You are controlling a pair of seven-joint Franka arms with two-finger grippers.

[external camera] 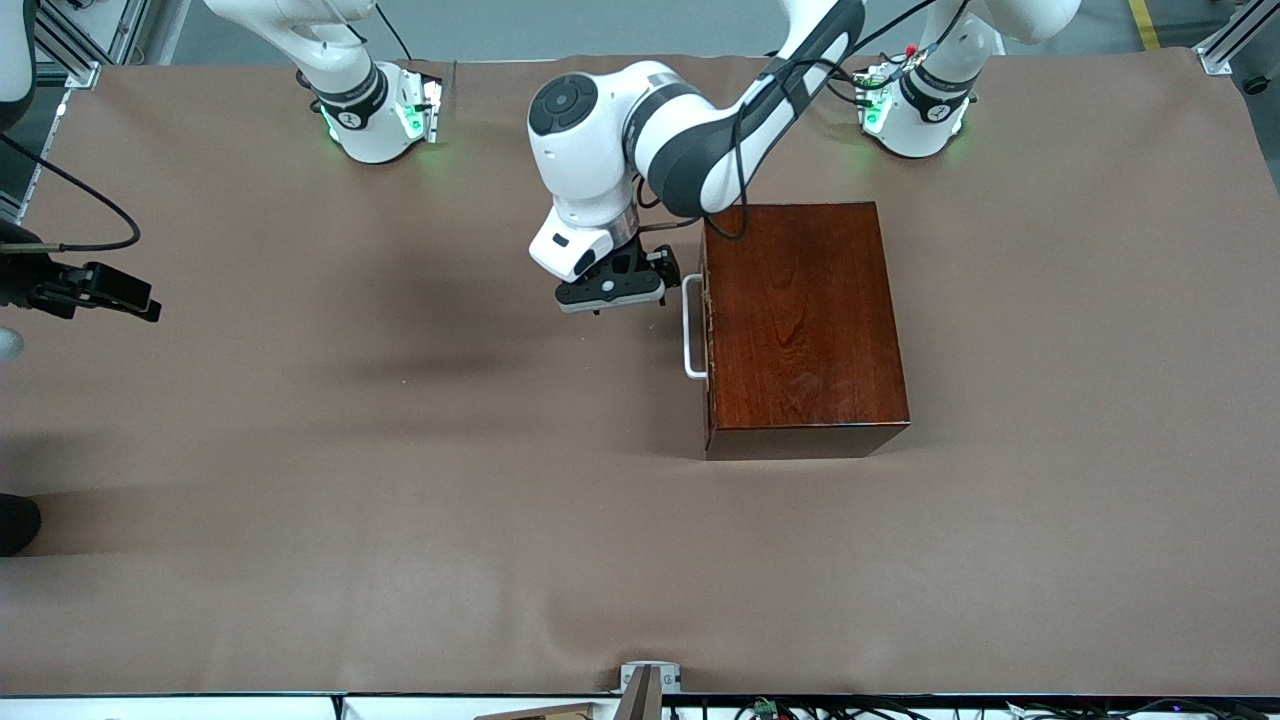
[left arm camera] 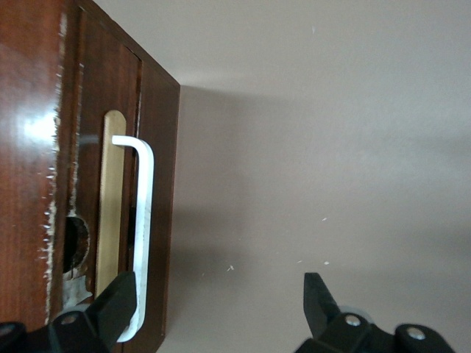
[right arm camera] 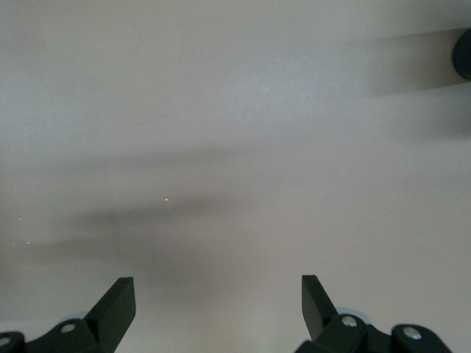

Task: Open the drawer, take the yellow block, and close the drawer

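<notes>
The drawer [external camera: 707,340] sits pushed in, flush with its glossy reddish-brown box [external camera: 805,320], its front facing the right arm's end of the table. Its white U-shaped handle [external camera: 690,335] sticks out from that front. My left gripper [external camera: 612,298] hangs open just off the handle's end that lies farther from the front camera. In the left wrist view the left gripper [left arm camera: 217,305] has one finger [left arm camera: 118,301] right beside the handle [left arm camera: 143,213], gripping nothing. The yellow block is hidden. My right gripper [right arm camera: 218,301] waits open over bare table at the right arm's end [external camera: 135,298].
A brown cloth [external camera: 400,450] covers the whole table. Both arm bases [external camera: 375,110] [external camera: 915,110] stand along the edge farthest from the front camera. A small mount [external camera: 648,685] sits at the nearest edge.
</notes>
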